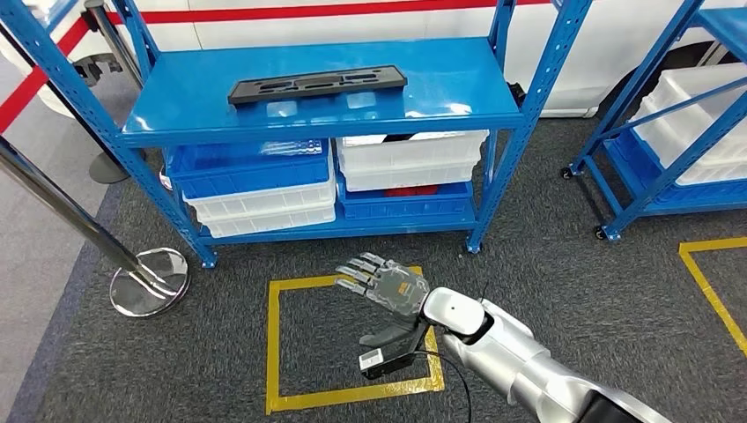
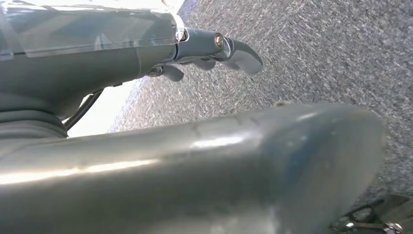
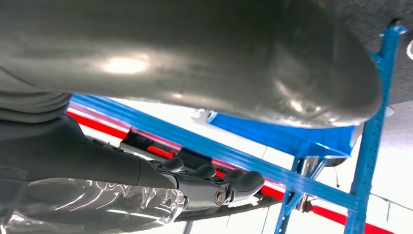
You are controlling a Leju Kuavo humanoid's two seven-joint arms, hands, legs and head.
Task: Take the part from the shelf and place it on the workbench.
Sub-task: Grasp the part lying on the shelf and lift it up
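1. Grey carpet (image 1: 573, 291) covers the floor, with a yellow taped square (image 1: 352, 397) at lower centre of the head view.
2. Blue shelf (image 1: 326, 97) fills the upper centre; a second blue rack (image 1: 669, 167) stands at the right edge.
3. Black part (image 1: 317, 86) lies flat on the shelf's top board, long side across the frame, well apart from either hand.
4. White and blue bins (image 1: 410, 163) sit stacked on the level below.
5. Right hand (image 1: 383, 284) hangs over the taped square at lower centre, fingers spread and holding nothing; it is short of the shelf.
6. Left hand (image 2: 214, 48) shows in its wrist view above carpet, fingers extended open with nothing in them; I cannot tell whether they are apart.
7. Chrome post base (image 1: 150, 282) rests at lower left.
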